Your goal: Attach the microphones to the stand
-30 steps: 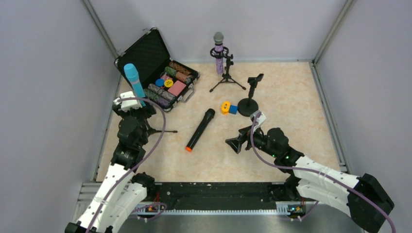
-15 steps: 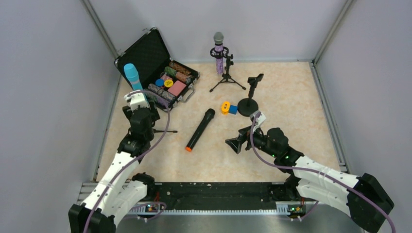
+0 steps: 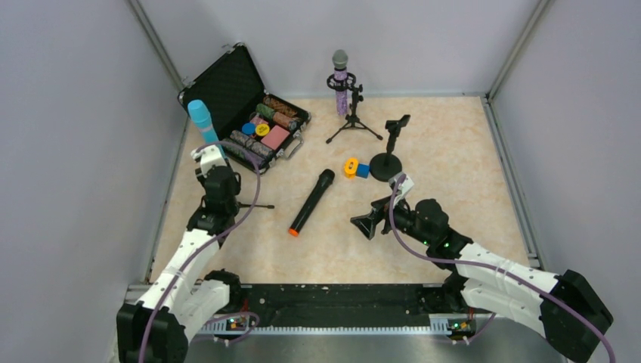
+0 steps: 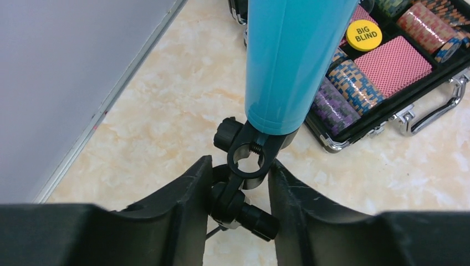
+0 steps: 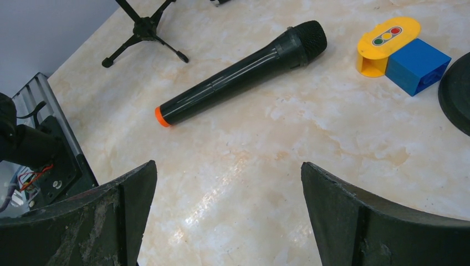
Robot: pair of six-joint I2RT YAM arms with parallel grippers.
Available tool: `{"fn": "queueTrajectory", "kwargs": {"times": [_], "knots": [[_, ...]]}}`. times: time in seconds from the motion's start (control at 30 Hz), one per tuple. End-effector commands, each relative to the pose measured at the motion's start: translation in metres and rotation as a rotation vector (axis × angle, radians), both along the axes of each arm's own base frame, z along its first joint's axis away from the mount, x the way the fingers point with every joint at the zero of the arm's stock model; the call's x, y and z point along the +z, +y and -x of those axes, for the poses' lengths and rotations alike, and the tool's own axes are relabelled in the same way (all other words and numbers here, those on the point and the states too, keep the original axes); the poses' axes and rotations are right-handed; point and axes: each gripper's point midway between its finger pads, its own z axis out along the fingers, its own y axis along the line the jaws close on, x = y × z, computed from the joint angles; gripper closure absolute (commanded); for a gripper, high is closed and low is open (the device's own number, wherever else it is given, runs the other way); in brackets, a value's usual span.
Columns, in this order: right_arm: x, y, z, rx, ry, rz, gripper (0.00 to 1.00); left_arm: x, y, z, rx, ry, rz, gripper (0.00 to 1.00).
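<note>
A light-blue microphone (image 3: 201, 119) (image 4: 294, 61) stands tilted in the black clamp (image 4: 249, 160) of a small tripod stand at the left. My left gripper (image 3: 214, 160) (image 4: 239, 166) has its jaws closed against both sides of that clamp joint, just under the microphone. The black microphone with an orange end (image 3: 311, 200) (image 5: 244, 72) lies flat mid-table. A glittery purple microphone (image 3: 341, 83) sits upright in a tripod stand (image 3: 353, 125) at the back. A round-base stand (image 3: 389, 155) has nothing in its clip. My right gripper (image 3: 366, 224) (image 5: 227, 172) hovers open, right of the black microphone.
An open black case of poker chips (image 3: 227, 87) (image 4: 388, 119) lies behind the left stand. A yellow and blue toy block (image 3: 355, 168) (image 5: 402, 52) sits by the round base (image 5: 457, 91). Tripod legs (image 5: 143, 30) spread on the table. Grey walls enclose three sides.
My left gripper has moved down at the light-blue microphone's stand and its jaws have closed in on the clamp. The microphone has shifted slightly left. The right arm is still.
</note>
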Motion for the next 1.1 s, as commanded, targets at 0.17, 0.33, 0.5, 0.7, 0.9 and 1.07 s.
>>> {"fn": "queueTrajectory", "kwargs": {"times": [0.17,0.33,0.5,0.7,0.9,1.07], "knots": [[0.017,0.005,-0.004,0.008,-0.041,-0.031,0.01,0.014,-0.002,-0.006,-0.026,-0.079,0.012,0.85],[0.025,0.014,-0.008,0.037,-0.063,-0.026,0.01,0.040,-0.025,-0.008,-0.183,-0.123,0.017,1.00],[0.034,0.032,-0.016,0.090,-0.078,-0.031,0.01,0.073,-0.037,-0.006,-0.279,-0.136,-0.008,1.00],[0.049,0.056,-0.027,0.138,-0.105,-0.065,0.02,0.114,-0.045,-0.003,-0.335,-0.184,-0.009,1.00],[0.061,0.091,-0.033,0.196,-0.146,-0.079,0.02,0.147,-0.049,-0.002,-0.362,-0.214,-0.010,1.00],[0.066,0.122,-0.032,0.250,-0.168,-0.089,0.02,0.169,-0.045,0.000,-0.339,-0.238,-0.017,1.00]]}}
